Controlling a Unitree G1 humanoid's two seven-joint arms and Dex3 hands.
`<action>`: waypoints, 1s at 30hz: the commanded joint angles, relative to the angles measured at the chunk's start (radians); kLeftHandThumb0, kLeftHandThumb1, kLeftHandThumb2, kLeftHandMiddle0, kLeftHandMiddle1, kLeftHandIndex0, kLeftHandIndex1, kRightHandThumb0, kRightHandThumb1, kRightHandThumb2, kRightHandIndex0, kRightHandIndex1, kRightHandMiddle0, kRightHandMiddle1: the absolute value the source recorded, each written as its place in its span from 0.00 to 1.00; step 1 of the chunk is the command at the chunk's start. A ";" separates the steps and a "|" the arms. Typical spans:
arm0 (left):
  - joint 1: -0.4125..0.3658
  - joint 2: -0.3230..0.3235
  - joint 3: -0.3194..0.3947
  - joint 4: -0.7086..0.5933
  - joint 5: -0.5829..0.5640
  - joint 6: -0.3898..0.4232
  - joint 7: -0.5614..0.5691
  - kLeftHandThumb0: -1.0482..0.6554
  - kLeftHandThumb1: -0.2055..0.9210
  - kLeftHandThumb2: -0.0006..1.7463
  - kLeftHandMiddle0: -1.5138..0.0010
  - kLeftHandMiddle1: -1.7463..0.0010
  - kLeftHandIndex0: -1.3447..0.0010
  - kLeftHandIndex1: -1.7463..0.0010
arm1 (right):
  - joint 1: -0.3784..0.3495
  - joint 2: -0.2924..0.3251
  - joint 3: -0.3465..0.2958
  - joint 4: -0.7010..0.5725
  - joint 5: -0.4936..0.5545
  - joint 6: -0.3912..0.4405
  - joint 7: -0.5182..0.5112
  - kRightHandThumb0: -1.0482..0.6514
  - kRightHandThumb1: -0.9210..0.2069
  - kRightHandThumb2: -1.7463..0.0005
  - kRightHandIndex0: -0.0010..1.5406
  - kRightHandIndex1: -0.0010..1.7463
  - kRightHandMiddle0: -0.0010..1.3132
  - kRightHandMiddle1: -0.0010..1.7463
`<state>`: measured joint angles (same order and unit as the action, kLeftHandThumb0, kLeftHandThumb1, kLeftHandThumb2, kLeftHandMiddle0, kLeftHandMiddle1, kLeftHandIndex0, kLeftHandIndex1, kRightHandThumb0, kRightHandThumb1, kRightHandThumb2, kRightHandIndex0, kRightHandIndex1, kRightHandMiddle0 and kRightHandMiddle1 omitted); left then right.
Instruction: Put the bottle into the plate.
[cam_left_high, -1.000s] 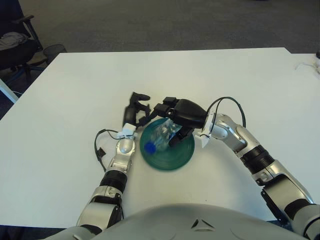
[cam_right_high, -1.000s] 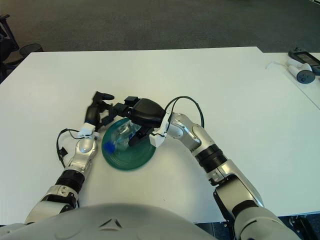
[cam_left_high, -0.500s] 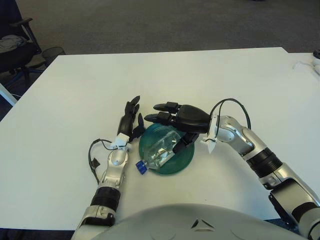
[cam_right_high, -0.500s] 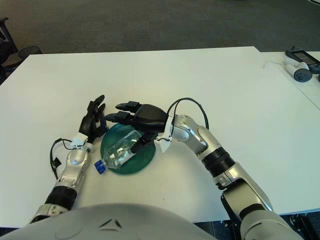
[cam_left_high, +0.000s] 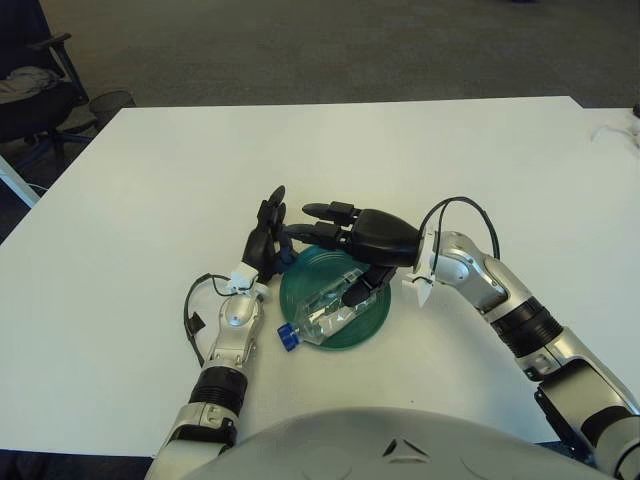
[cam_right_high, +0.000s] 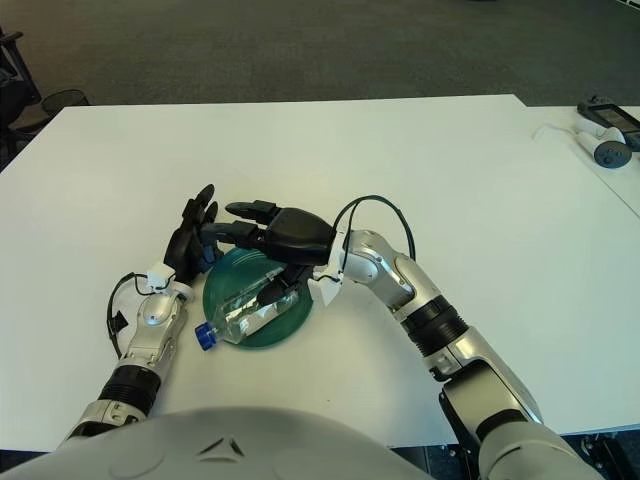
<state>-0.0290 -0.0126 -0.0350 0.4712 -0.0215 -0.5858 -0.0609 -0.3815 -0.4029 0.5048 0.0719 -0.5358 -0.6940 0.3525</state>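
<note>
A clear plastic bottle (cam_left_high: 330, 311) with a blue cap (cam_left_high: 287, 336) lies on its side in the green plate (cam_left_high: 365, 325); its cap end sticks out over the plate's front-left rim. My right hand (cam_left_high: 340, 228) hovers over the plate's far side with fingers stretched out flat, its thumb pointing down at the bottle; it holds nothing. My left hand (cam_left_high: 268, 232) stands open against the plate's left rim, fingers pointing toward the back. In the right eye view the bottle (cam_right_high: 250, 316) lies the same way.
The white table (cam_left_high: 150, 180) reaches far on all sides. An office chair (cam_left_high: 30, 90) stands off the back left corner. Devices with a cable (cam_right_high: 600, 140) lie at the far right on another table.
My right hand has let go of the bottle and opened above it. The bottle settled on its side in the plate, cap toward the front left. My left hand opened beside the plate.
</note>
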 joint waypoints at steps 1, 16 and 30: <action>0.110 -0.034 -0.003 0.054 0.019 -0.022 0.033 0.08 1.00 0.62 0.90 0.99 1.00 0.88 | -0.008 0.003 -0.017 0.017 -0.004 -0.015 -0.020 0.00 0.00 0.56 0.00 0.00 0.00 0.00; -0.005 -0.012 0.060 0.319 0.041 -0.088 0.114 0.21 1.00 0.49 0.75 0.53 0.81 0.41 | -0.094 0.010 -0.127 0.072 0.098 -0.021 -0.060 0.00 0.00 0.59 0.00 0.00 0.00 0.00; 0.017 -0.028 0.042 0.197 0.137 0.032 0.258 0.38 0.73 0.53 0.34 0.00 0.71 0.00 | -0.050 0.113 -0.354 0.061 0.541 0.115 -0.114 0.01 0.00 0.71 0.10 0.01 0.05 0.09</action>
<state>-0.1287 -0.0398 0.0184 0.5820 0.0555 -0.5771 0.1418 -0.4485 -0.3689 0.2432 0.1462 -0.1211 -0.6369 0.3096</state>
